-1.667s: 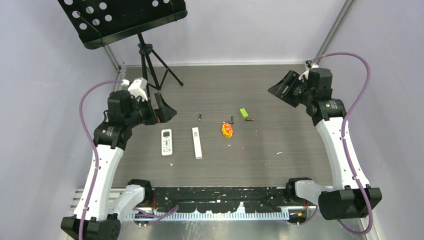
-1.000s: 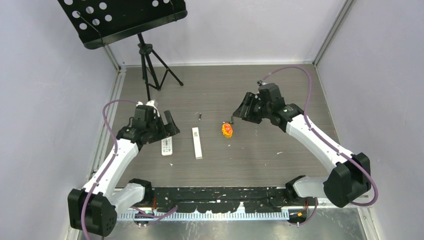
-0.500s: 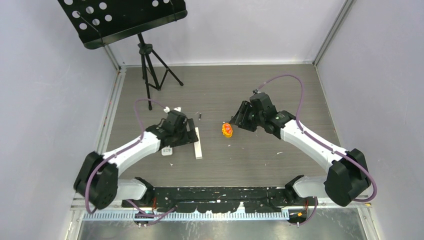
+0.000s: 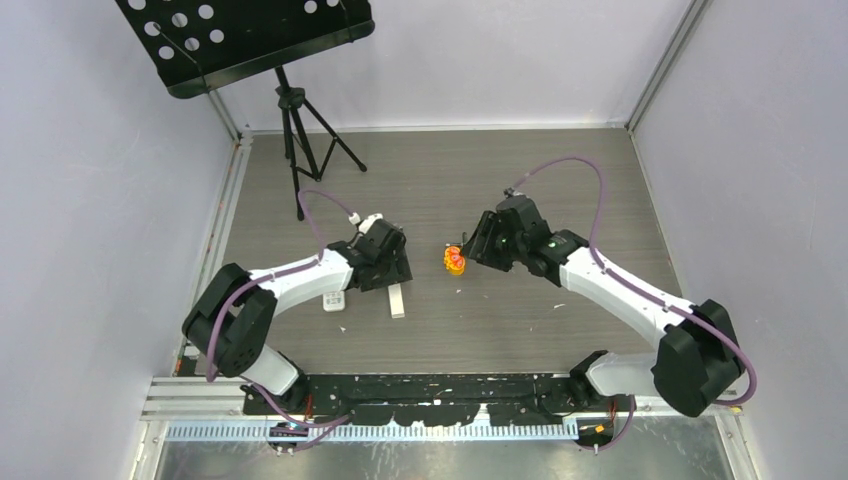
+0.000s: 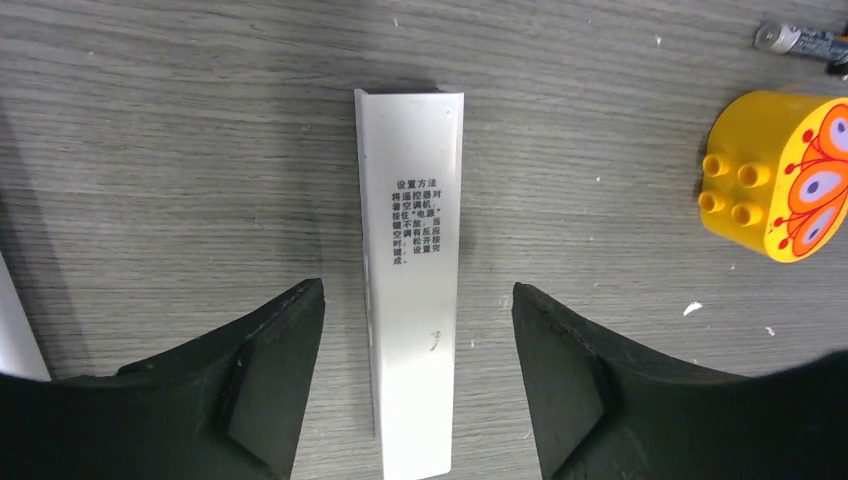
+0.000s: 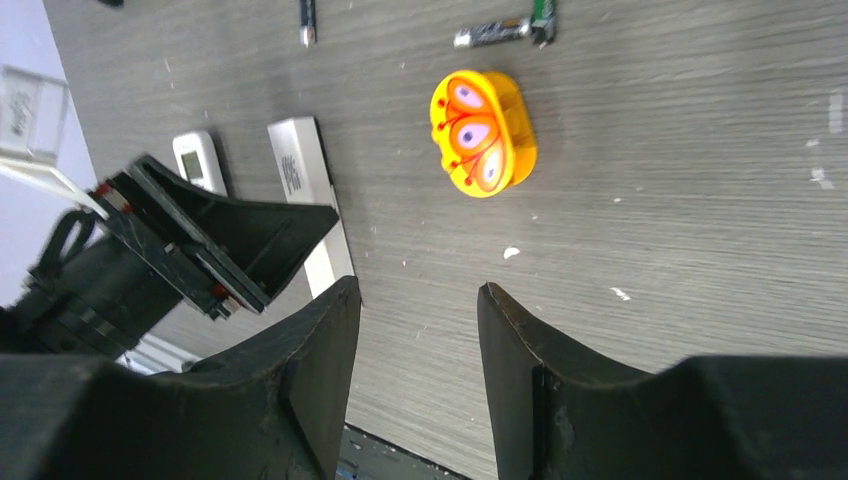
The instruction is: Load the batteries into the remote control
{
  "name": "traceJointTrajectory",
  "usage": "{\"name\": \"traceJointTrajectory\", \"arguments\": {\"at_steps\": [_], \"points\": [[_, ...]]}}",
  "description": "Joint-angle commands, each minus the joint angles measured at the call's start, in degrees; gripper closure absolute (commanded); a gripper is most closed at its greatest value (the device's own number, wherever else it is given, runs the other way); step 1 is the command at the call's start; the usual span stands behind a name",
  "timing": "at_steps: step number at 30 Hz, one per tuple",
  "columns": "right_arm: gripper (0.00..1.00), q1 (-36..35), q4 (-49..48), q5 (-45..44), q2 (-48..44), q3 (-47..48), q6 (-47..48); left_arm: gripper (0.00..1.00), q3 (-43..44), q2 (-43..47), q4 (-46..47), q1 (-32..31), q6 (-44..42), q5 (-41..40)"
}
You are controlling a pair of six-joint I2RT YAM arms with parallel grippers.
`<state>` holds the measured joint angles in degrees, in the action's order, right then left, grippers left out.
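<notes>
– Dark, slim cylinders: where do the batteries (image 6: 490,33) lie?
– On the grey wood-grain worktop (image 6: 700,200), just past the orange-yellow toy (image 6: 483,130). One lies crosswise beyond it. Another sits just beside that one's end, and a third lies off to the side. The frame edge cuts both of those off.
– And the right gripper (image 6: 418,290)?
– It hangs on the toy's other side with its jaws moderately parted and nothing between them. The toy sits between it and the batteries, which are well apart from it.
– What about the left gripper (image 5: 417,290)?
– Its jaws are wide and straddle a long white slab (image 5: 412,200) with printed text. There is a gap on each side, so nothing is gripped. One battery shows in the top corner of its wrist view, beyond the toy and partly cut off.
– Where is the remote control (image 6: 200,160)?
– The buttoned white one lies beside the slab, on the side away from the toy.
– Is anything hidden?
– From above, the left arm covers most of the remote and the right arm leaves two batteries in view. I cannot tell whether the slab is a cover or a remote's back.
</notes>
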<state>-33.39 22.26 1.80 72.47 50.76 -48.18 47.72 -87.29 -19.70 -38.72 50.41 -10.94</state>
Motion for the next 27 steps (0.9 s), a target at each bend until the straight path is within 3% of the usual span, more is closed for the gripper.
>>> {"name": "traceJointTrajectory", "arguments": {"at_steps": [1, 5, 12, 22, 27], "points": [[0.47, -4.87, -3.37, -0.69, 3.61, 1.35, 1.01, 0.24, 0.68, 2.47, 2.04, 0.22, 2.33, -2.73], [0.34, -12.18, -3.04, -10.19, 7.71, 4.4, 1.23, 0.06, 2.43, 7.09, -1.95, 2.64, -0.33, -6.48], [0.22, -23.8, -4.12, -20.39, 20.73, 12.75, 2.22, 0.02, 2.3, 13.95, -5.64, 16.28, -4.06, -2.43], [0.22, -28.88, 3.89, -25.89, 39.13, 30.33, 5.7, 0.02, -0.28, 19.47, -7.32, 24.98, -5.94, 2.38], [0.35, -29.02, 6.12, -27.32, 43.45, 33.42, 5.88, 0.02, -2.01, 21.58, -7.54, 27.21, -5.94, 4.34]]}}
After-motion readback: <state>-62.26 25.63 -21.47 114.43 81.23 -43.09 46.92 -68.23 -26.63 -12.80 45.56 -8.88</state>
